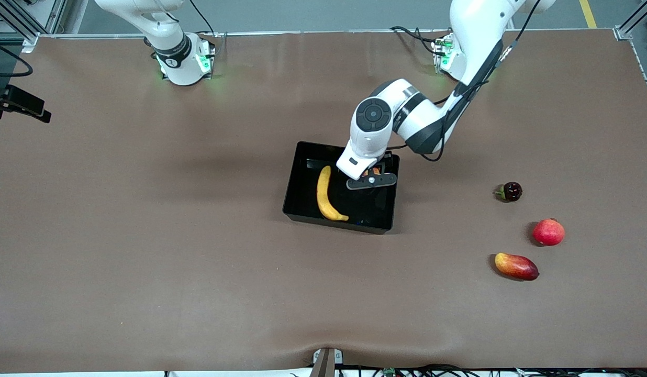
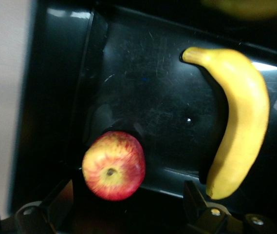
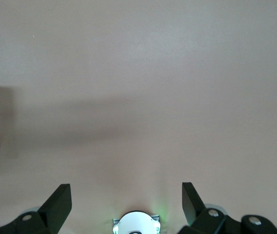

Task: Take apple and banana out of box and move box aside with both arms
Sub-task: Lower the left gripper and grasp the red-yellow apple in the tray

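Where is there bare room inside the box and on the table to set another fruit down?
In the box, bare floor lies between the apple and the banana. The open left gripper hangs over the apple. The table toward the right arm's end is bare. It is crowded at the left arm's end: mango, red fruit, small dark fruit.

front: high, faces arms | left wrist: close over box [image 2: 128, 73] — shared | right wrist: over table [image 3: 138, 73]

Robot lab; aluminium framing [image 1: 20, 23]
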